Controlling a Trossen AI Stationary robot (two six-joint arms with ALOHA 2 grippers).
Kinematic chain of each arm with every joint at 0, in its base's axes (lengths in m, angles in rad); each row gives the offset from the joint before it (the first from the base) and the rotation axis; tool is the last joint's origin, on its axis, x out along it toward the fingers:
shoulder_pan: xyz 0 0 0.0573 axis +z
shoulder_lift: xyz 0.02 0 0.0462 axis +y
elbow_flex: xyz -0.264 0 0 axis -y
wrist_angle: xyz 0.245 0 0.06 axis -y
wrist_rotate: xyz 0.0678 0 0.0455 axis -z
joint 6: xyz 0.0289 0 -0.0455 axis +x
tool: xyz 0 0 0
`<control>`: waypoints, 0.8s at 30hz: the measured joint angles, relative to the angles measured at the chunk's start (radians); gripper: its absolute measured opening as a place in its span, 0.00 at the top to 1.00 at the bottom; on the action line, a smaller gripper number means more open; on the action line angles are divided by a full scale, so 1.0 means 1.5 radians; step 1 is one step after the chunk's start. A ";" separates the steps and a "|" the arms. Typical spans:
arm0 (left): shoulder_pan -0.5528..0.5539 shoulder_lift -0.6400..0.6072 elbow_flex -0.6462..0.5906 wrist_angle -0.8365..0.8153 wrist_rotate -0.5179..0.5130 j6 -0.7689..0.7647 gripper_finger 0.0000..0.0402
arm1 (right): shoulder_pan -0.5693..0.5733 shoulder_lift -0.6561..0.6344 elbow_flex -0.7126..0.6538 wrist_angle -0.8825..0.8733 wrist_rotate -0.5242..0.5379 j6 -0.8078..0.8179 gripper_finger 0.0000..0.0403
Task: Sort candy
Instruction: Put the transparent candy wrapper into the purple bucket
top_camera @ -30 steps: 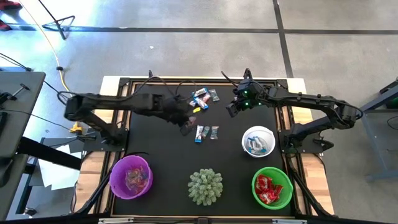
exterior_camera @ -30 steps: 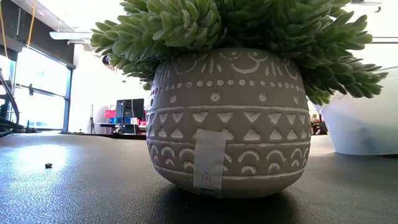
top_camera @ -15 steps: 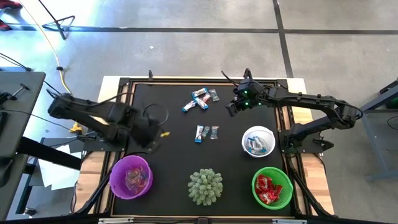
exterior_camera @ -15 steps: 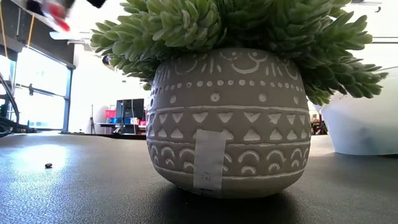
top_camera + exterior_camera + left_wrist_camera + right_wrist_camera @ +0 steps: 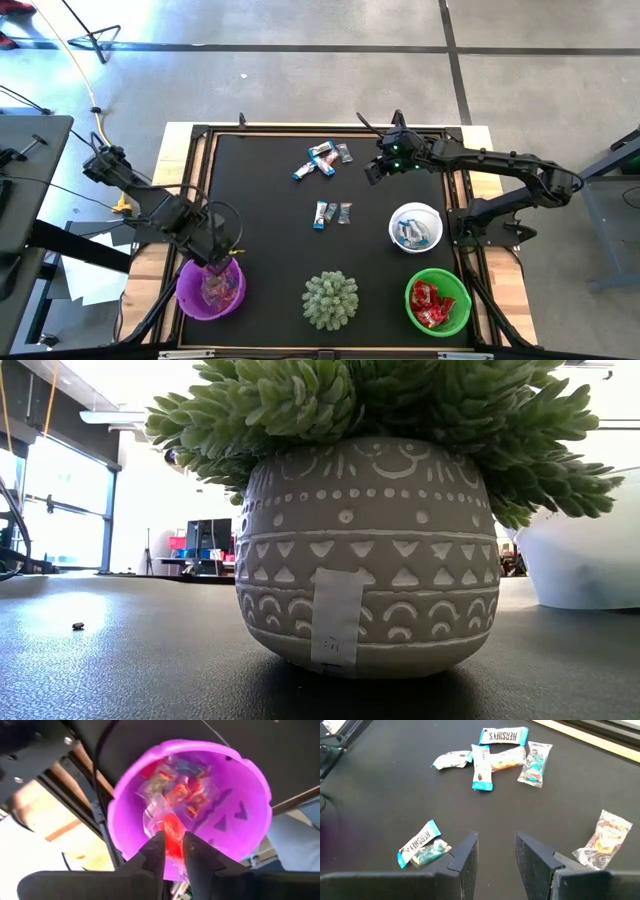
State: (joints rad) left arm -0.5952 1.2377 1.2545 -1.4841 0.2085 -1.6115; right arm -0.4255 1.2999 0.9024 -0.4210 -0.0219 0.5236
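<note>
Left claw [image 5: 218, 262] moved from bench centre to above purple bowl [image 5: 184, 292]; fingers parting, red sweet [image 5: 171, 831] between them, release imminent. Right claw [image 5: 496, 845] apart, empty, idle near loose sweets [image 5: 322, 160] at far side.

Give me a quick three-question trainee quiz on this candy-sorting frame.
1. True or false: the left gripper is above the purple bowl.
2. Which bowl holds red candy: A white bowl, B green bowl, C neither?
3. What sits between the purple and green bowls?

Key: 1 true, with a red-wrapped candy between its fingers. 2 B. 3 the potted plant.
</note>
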 joint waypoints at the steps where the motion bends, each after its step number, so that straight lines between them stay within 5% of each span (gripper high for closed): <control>1: -0.007 0.000 0.000 0.008 0.000 -0.006 0.84 | 0.000 0.000 0.000 0.000 0.000 0.000 0.69; 7: -0.019 -0.001 0.000 0.057 -0.004 -0.005 0.75 | 0.000 0.000 0.000 0.000 0.010 0.000 0.69; 12: 0.011 -0.001 0.000 0.068 -0.101 0.054 0.71 | 0.000 0.000 0.000 0.000 0.033 0.000 0.69; 24: 0.201 0.014 0.000 0.232 -0.229 0.403 0.71 | 0.000 0.000 0.000 0.000 0.035 0.011 0.69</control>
State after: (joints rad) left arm -0.2941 1.2584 1.2545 -1.1368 -0.1353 -1.0064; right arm -0.4255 1.2999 0.9024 -0.4207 0.0299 0.5399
